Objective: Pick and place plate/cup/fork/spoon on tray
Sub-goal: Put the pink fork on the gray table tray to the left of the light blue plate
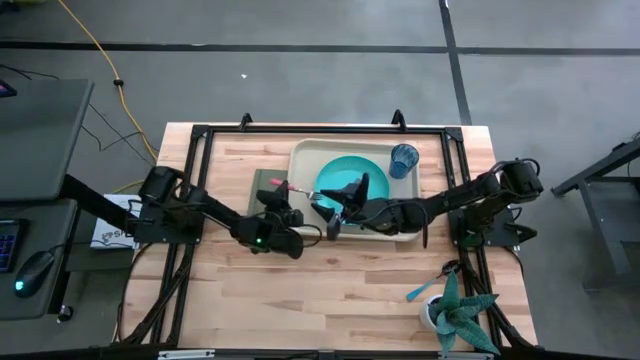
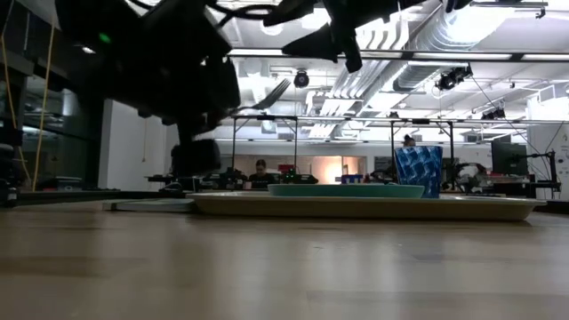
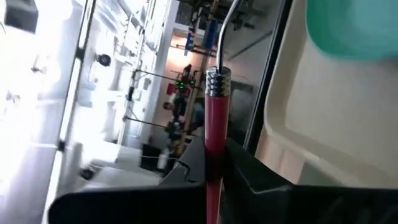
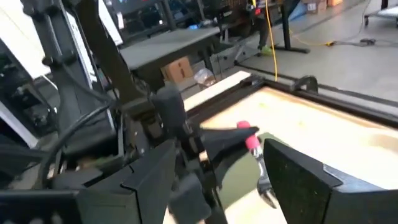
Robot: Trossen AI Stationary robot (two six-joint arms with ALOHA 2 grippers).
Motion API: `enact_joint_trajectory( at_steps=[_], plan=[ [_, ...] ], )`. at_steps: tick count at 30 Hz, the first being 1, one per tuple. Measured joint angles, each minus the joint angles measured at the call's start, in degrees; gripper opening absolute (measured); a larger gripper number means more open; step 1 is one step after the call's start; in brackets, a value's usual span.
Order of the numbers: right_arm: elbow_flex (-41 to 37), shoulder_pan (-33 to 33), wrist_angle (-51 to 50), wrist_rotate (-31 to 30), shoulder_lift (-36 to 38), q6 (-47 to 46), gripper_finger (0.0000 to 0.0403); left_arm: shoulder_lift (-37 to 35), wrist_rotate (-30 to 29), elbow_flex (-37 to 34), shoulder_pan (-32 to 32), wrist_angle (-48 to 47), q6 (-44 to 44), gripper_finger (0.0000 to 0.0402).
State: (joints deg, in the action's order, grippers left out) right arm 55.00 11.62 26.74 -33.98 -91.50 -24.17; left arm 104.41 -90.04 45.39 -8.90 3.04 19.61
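My left gripper (image 1: pixel 292 213) is shut on the fork (image 2: pixel 274 92), which has a pink-red handle (image 3: pixel 216 124) and silvery tines, above the tray's near-left part. My right gripper (image 1: pixel 338 203) is open over the turquoise plate (image 1: pixel 345 170). Its fingers (image 4: pixel 298 180) are above the fork's metal end (image 4: pixel 264 186), not touching it. The plate and the dark-blue cup (image 1: pixel 403 160) rest on the cream tray (image 1: pixel 305 160). The blue-handled spoon (image 1: pixel 425 290) lies on the table at the near right. My left gripper pinches the fork's pink-red handle (image 3: pixel 214 155) between its two fingers. The handle's end (image 4: pixel 245 129) sticks out on one side, and the ferrule and metal neck (image 3: pixel 219 78) on the other. The fork is lifted clear of the tray and table, with its tines slanting upward.
An olive-green pad (image 1: pixel 266 185) lies left of the tray. A teal spiky plant in a white pot (image 1: pixel 460 315) stands at the near right corner, by the spoon. A black frame (image 1: pixel 190 150) runs around the table's edges. Bare wood lies toward the near edge.
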Motion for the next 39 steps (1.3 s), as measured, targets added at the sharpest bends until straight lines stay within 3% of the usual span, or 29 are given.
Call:
enact_joint_trajectory(
  at_steps=[9,12,15,20,27,34,39],
  plan=[
    [0.06,-1.69,-9.32,0.84,0.35,2.72,0.0236,-0.03,0.02,-0.69,-0.24,-0.25,-0.20,0.0000],
    [0.05,-1.88,-11.09,5.85,1.98,14.25,0.0236,-0.03,0.02,-0.71,-0.83,-0.28,3.32,0.0000],
    [0.08,-0.71,-15.42,8.69,4.07,32.09,0.0236,-0.03,0.85,-0.71,-1.23,-0.24,4.05,0.0000],
    [3.78,2.25,-30.24,1.84,4.06,55.10,0.0236,-0.03,8.51,-0.69,-1.28,-0.14,7.06,0.0000],
    [8.35,2.69,-43.71,-0.88,-1.57,58.24,0.0236,-0.04,10.92,-0.55,-0.88,3.88,9.80,0.0000],
    [8.37,2.64,-35.15,-5.93,-5.49,64.63,0.0235,-0.06,11.01,-0.55,-0.99,4.88,11.06,0.0000],
    [8.37,2.36,-33.86,-3.97,-5.55,64.94,0.0217,-0.06,11.42,-0.55,-1.01,5.21,11.07,0.0000]
  ],
)
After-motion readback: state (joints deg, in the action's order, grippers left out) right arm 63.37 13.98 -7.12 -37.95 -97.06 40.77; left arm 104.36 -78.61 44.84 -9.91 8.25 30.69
